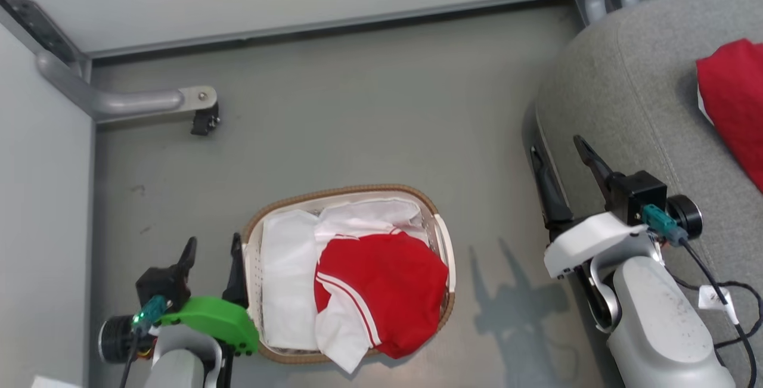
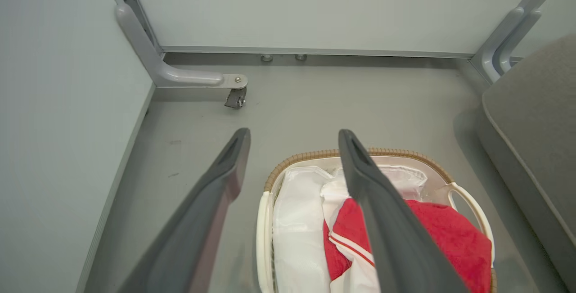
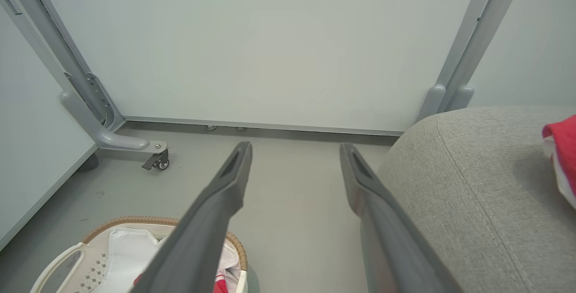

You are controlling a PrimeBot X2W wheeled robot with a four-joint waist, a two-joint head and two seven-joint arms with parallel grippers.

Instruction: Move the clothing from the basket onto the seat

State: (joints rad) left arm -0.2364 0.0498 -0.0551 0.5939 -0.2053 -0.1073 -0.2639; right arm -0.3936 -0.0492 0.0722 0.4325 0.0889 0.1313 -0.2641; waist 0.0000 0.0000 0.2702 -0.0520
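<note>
Down on the grey floor (image 1: 357,108), one piece of the clothing, a red garment with white sleeves (image 1: 381,292), lies heaped in the basket (image 1: 346,189) on a white liner sheet (image 1: 286,281), one sleeve spilling over the near rim. A second red garment (image 1: 733,102) lies on the seat (image 1: 626,90), well apart from the basket. The left end effector (image 1: 213,240) sits just beside the basket's left rim, fingers spread apart and holding nothing, forearm rising from the lower left. The right end effector (image 1: 555,145) is likewise spread and empty at the seat's rounded edge, its pale forearm angled up from the lower right.
</note>
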